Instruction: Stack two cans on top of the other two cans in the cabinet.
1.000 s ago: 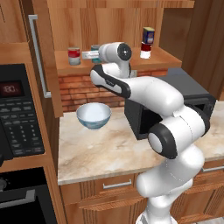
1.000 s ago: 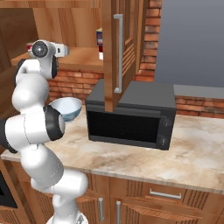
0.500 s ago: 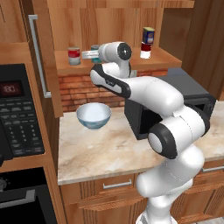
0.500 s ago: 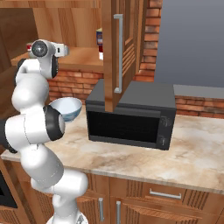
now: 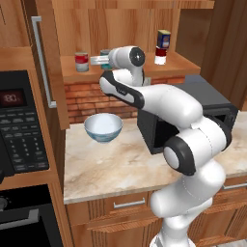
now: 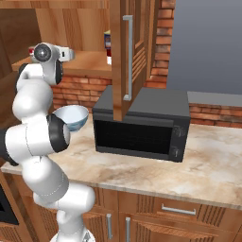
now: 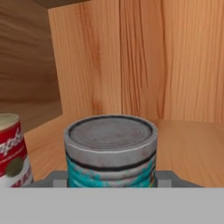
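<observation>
On the cabinet point(image 5: 144, 67) shelf, the teal can point(image 5: 104, 53) with silver rims stands left of centre. My gripper point(image 5: 98, 60) is shut on it from the front. In the hand view the teal can point(image 7: 110, 151) sits upright between my gripper's point(image 7: 110, 181) fingers. The silver can with the red and white label point(image 5: 82, 61) point(image 7: 11, 151) stands just to its left, apart from it. At the shelf's right end the dark blue can point(image 5: 163, 38) rests on top of the white can with a dark red band point(image 5: 160, 57). My gripper point(image 6: 69, 55) reaches into the cabinet.
The cabinet's doors hang open, one on the left point(image 5: 41, 60) and one over the microwave point(image 6: 127, 56). Below the shelf are a bowl point(image 5: 103, 128) on the counter, a black microwave point(image 5: 193, 113) to the right, and an oven panel point(image 5: 21, 135) at left.
The fingers have stayed shut on the teal can. The arm and the cans have stayed where they were.
</observation>
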Robot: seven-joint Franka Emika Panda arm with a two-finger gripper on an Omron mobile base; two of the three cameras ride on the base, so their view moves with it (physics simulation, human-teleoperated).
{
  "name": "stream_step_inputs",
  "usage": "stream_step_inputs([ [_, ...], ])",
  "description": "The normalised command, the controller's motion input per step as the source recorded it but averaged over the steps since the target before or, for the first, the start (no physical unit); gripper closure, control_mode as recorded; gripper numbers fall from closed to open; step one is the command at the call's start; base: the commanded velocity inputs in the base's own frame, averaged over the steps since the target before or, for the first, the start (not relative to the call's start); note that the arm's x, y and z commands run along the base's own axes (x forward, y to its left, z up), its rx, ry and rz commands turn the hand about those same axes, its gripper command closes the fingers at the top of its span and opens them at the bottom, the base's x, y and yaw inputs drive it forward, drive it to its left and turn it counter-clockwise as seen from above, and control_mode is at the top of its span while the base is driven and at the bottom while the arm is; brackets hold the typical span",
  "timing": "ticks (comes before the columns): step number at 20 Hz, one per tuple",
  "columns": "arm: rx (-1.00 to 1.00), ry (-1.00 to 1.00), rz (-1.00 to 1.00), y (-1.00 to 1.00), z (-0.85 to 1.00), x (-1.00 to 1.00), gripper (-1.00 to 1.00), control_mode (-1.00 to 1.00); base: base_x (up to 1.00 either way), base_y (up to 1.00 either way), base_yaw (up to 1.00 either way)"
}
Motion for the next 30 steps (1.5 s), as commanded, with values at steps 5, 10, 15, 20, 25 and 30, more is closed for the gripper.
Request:
stream_step_inputs([
  [5, 0.00, 0.00, 0.00, 0.00, 0.00, -0.23, 1.00, -1.00, 0.00, 0.00, 0.00],
  [10, 0.00, 0.00, 0.00, 0.00, 0.00, -0.15, 1.00, -1.00, 0.00, 0.00, 0.00],
  [15, 0.00, 0.00, 0.00, 0.00, 0.00, 0.00, 1.00, -1.00, 0.00, 0.00, 0.00],
  [20, 0.00, 0.00, 0.00, 0.00, 0.03, 0.00, 1.00, -1.00, 0.00, 0.00, 0.00],
  [25, 0.00, -0.03, 0.03, 0.00, 0.19, -0.03, 1.00, -1.00, 0.00, 0.00, 0.00],
  [30, 0.00, -0.02, 0.03, 0.00, 0.20, -0.02, 1.00, -1.00, 0.00, 0.00, 0.00],
])
